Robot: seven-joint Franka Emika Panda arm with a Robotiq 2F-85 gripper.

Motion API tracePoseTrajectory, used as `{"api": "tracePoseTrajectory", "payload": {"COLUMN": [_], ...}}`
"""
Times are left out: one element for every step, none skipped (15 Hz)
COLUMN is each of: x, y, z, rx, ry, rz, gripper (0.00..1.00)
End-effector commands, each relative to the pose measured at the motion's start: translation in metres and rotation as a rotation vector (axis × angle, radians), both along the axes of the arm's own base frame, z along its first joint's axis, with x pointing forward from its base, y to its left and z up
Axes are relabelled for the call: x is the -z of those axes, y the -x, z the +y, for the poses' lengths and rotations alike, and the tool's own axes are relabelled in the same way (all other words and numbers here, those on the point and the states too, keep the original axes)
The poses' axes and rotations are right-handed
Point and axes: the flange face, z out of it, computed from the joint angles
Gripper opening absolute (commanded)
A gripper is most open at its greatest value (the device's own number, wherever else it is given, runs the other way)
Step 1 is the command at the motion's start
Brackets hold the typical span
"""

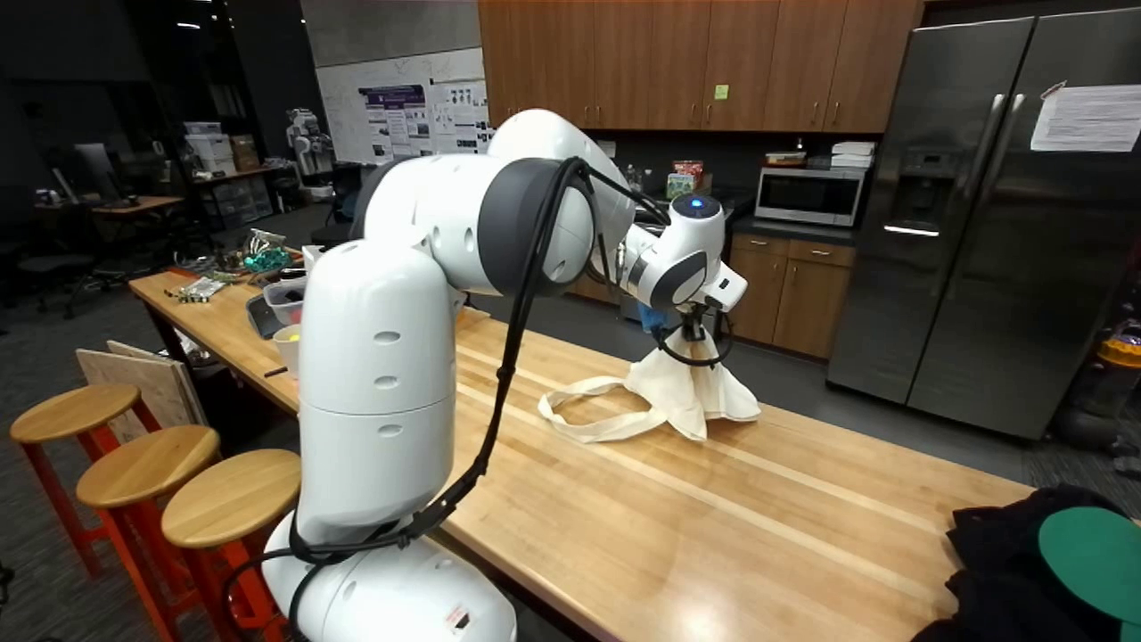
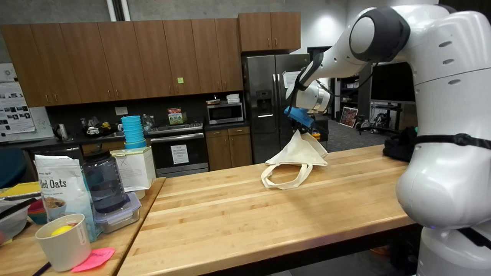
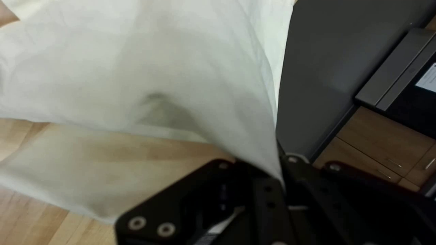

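A: Gripper [image 1: 693, 332] status, pls?

B: Fingers pressed tog., pinching a fold at the top of the cloth bag [image 2: 293, 149]. In the wrist view the cloth narrows to a pt. right at the fingertips.

A: OK, & where's it at exactly?

B: Far side of the table [image 2: 230, 226], pulled up into a peak, lower edge fanned out down to abt. tabletop level. Can't tell how much of that edge touches down.

A: Handle [image 2: 282, 186]?

B: Lying in a loop on the table, near side of the bag in an exterior view.

A: Other stuff, asap?

B: In an exterior view: near left, a pale mug [image 2: 65, 249], pink note [image 2: 98, 258] just beside; pack of oats [image 2: 63, 188] behind, dark jar [image 2: 103, 180] to its right.

A: & elsewhere?

B: In an exterior view: fridge [image 1: 945, 294] far right beyond the table, microwave [image 1: 809, 196] left of it, 3 stools [image 1: 230, 499] near left, black pile [image 1: 998, 562] w/ a green disc [image 1: 1092, 553] near right; can't ID it.
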Motion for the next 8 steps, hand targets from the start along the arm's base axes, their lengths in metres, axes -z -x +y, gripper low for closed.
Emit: {"api": "tracePoseTrajectory", "payload": {"x": [0.0, 0.001, 0.002, 0.002, 0.003, 0.003, 0.003, 0.004], "y": [0.0, 0.001, 0.001, 0.001, 0.001, 0.001, 0.001, 0.001], "z": [0.004, 0.008, 0.012, 0.015, 0.021, 0.026, 0.032, 0.039], "rx": [-0.005, -0.01, -0.017, -0.023, -0.031, -0.04, -0.049, -0.059], "ry": [0.002, 0.005, 0.007, 0.01, 0.011, 0.013, 0.015, 0.019], "rz": [-0.003, -0.002, -0.003, -0.004, -0.005, -0.007, -0.008, -0.009], "gripper": [0.01, 0.01, 0.01, 0.01, 0.01, 0.01, 0.01, 0.01]}}
